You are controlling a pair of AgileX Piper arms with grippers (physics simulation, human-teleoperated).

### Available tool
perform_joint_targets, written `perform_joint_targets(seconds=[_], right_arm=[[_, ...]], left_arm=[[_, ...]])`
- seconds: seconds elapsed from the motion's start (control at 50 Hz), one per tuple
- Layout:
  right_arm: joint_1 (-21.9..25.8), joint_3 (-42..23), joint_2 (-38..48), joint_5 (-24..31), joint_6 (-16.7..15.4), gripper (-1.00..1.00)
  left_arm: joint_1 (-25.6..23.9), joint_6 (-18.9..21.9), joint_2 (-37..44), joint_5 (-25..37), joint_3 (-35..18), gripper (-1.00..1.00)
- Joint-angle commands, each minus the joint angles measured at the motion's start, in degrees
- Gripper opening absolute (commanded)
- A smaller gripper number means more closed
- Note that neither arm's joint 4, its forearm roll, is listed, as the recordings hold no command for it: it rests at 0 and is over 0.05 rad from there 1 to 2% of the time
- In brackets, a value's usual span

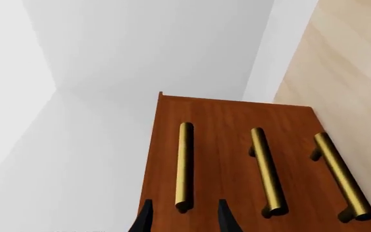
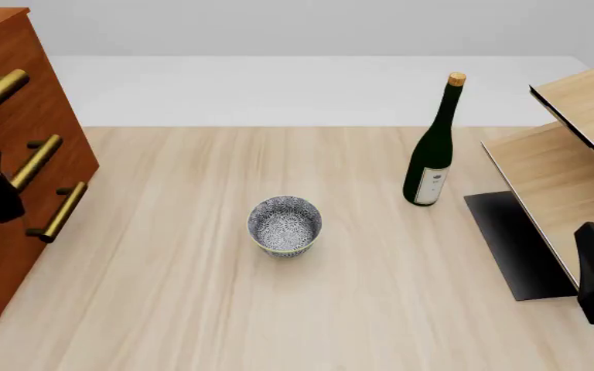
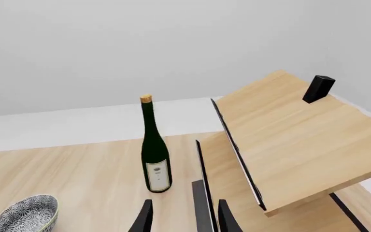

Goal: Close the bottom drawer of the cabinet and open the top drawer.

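1. Left gripper [image 1: 184, 220] is spread open with nothing in it, straddling a brass handle [image 1: 184, 166], presumably lining up a grab.
2. Beyond it, the cabinet [image 2: 8, 255] stands at table's left; all drawers look flush shut.
3. Right gripper [image 3: 184, 220] is open, idle by the shelf unit [image 3: 289, 140].

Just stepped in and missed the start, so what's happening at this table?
Two robot arms work at a table. The left tool is open, lined up at a brass handle on the wooden cabinet, gripping nothing yet. All three drawers look shut. The right tool is open and idle near the pale shelf unit. A bowl and a bottle stand untouched.
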Motion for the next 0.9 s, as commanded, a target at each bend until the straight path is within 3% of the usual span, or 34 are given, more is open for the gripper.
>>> perform_joint_targets(seconds=[0.02, 0.9], right_arm=[[0.03, 0.0, 0.24, -0.25, -0.19, 1.0], [-0.08, -0.01, -0.02, -0.07, -0.36, 1.0]], left_arm=[[0.8, 0.03, 1.49, -0.73, -1.01, 1.0], [3.63, -0.65, 3.8, -1.35, -3.44, 1.0]])
